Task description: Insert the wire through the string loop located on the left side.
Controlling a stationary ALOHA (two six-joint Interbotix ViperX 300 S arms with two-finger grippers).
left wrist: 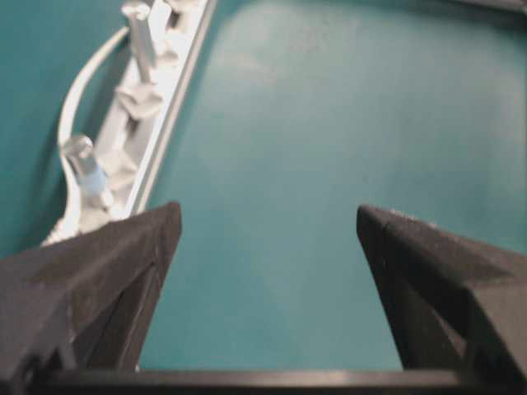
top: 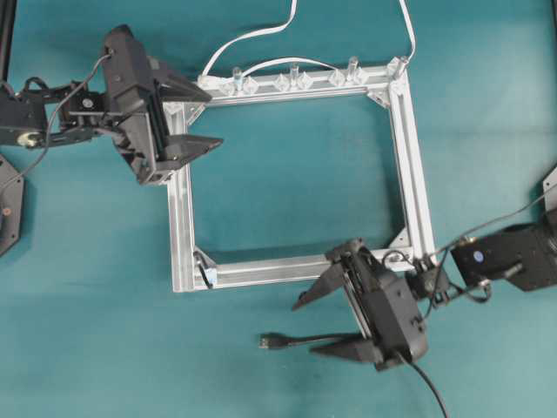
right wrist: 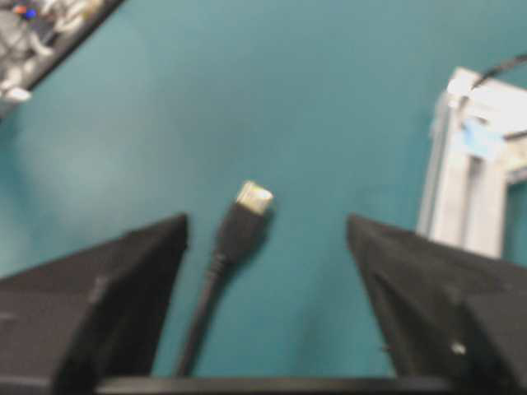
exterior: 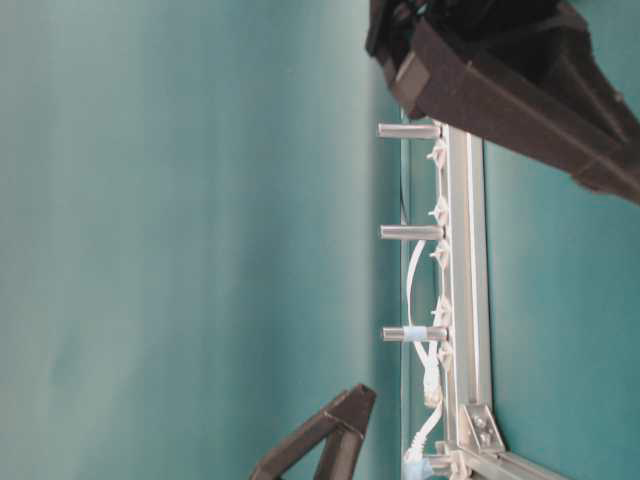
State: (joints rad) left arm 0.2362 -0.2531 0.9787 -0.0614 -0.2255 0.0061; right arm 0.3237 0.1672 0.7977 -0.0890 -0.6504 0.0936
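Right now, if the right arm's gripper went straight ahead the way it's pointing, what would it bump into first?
Probably the thin black wire with the metal-tipped plug. It lies on the teal table, between the right gripper's open jaws and just ahead of them. Depth is unclear, so the jaws might pass over it.

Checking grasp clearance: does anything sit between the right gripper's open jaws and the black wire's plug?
Nothing visible does. The black cable with its metal-tipped plug lies on bare teal cloth between the right gripper's open jaws.

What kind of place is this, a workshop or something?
Probably a robotics lab test bench: a teal tabletop with two robot arms, a square aluminium frame fitted with clips and white cables, and a loose black wire for practice.
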